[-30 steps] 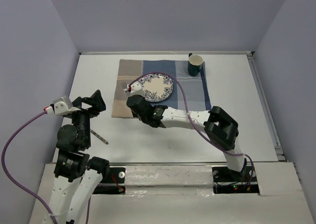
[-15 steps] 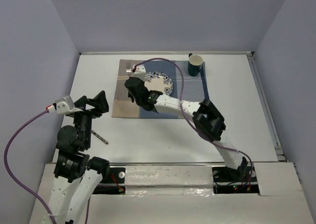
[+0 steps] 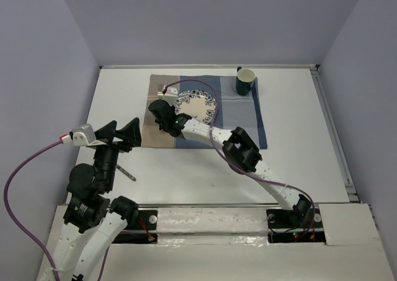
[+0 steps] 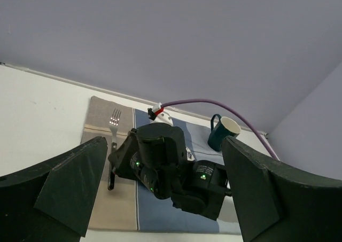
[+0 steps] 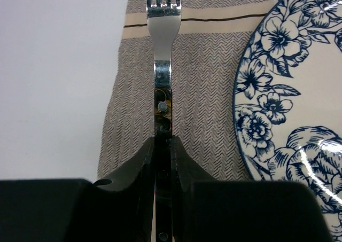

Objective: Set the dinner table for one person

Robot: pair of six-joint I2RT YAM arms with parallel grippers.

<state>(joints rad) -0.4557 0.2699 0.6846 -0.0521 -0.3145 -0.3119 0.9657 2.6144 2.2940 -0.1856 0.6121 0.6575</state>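
"What enclosed the scene?"

"Plain lavender-grey walls: a back wall, a left wall and a right wall, closing in a white table on three sides."

"And the light?"

"It was soft and even, with only faint shadows on the tabletop."

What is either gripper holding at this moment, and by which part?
The right gripper holds the fork by its dark handle, tines pointing away, over the placemat left of the plate. The left gripper is open and empty.
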